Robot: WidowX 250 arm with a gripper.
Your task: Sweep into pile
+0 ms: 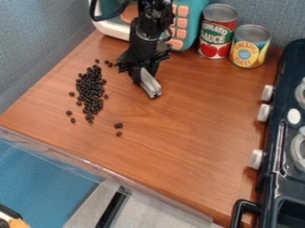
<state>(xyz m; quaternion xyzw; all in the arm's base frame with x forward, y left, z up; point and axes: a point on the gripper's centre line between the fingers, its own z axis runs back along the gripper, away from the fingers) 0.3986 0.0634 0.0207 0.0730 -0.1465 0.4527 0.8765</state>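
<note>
The black gripper point(145, 73) hangs over the upper middle of the wooden table, to the right of the beans, shut on a grey metallic bar point(150, 84). The bar slants down and right from the fingers, its far end low at the tabletop; whether it touches cannot be told. Small black beans point(90, 91) form a long narrow cluster on the left of the table. Stray beans point(118, 125) lie below and right of the cluster. Several others lie around its edges, some near the gripper's left side.
A teal and white toy appliance point(189, 20) stands behind the arm. Beside it are a tomato sauce can point(218, 31) and a yellow-labelled can point(249, 46). A dark toy stove point(277, 147) borders the table's right. A clear ledge point(89, 165) runs along the front edge.
</note>
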